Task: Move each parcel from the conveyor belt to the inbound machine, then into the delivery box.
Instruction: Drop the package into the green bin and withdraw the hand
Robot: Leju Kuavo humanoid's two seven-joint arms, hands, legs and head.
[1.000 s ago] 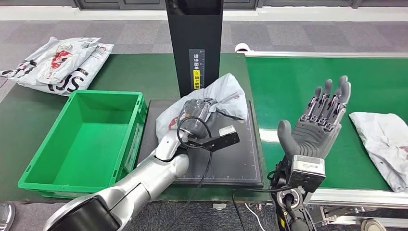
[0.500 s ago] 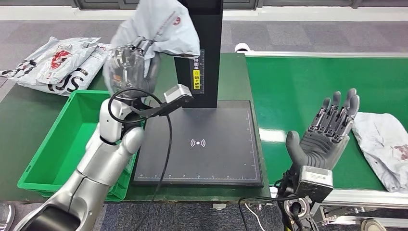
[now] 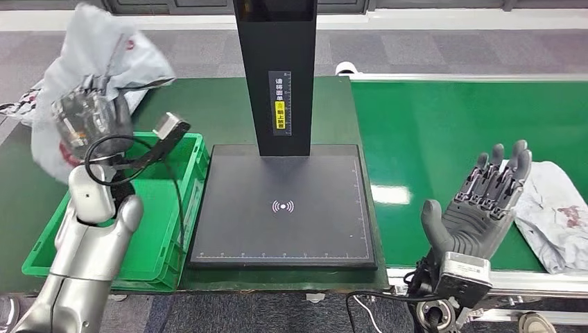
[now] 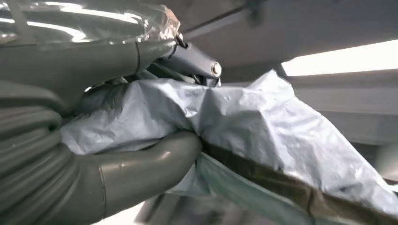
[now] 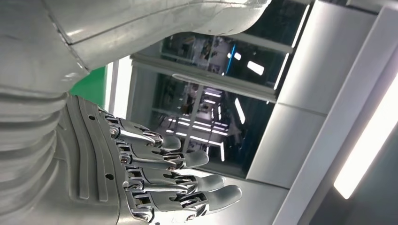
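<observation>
— Carrying the crumpled grey plastic parcel (image 3: 104, 41), is the left hand (image 3: 87, 121) clear of the machine now?

— It is. A second ago the bag was lying on the flat black scanning plate of the inbound machine (image 3: 284, 208) at the centre of the frame; now the hand is gripping it high at the upper left, fingers and thumb closed into the plastic, as the left wrist view is showing. The plate is lying bare, its white signal mark uncovered.

— And the green plastic delivery crate (image 3: 177, 201)?

— It is sitting at the lower left, below and just right of the raised bag. The scan step is looking finished; the drop into the crate is what is left for this bag.

— What is the right hand (image 3: 485, 208) doing?

— It is standing upright at the lower right, fingers straight and apart, holding nothing, and it has been drifting toward the second grey mailer bag (image 3: 561, 215) on the bright green conveyor belt (image 3: 444, 125), likely the next pick.

— And around them?

— A dark green table top (image 3: 208, 104) is carrying the crate and the machine's black upright column (image 3: 277, 69); grey carpet tiles (image 3: 430, 48) are running behind.
</observation>
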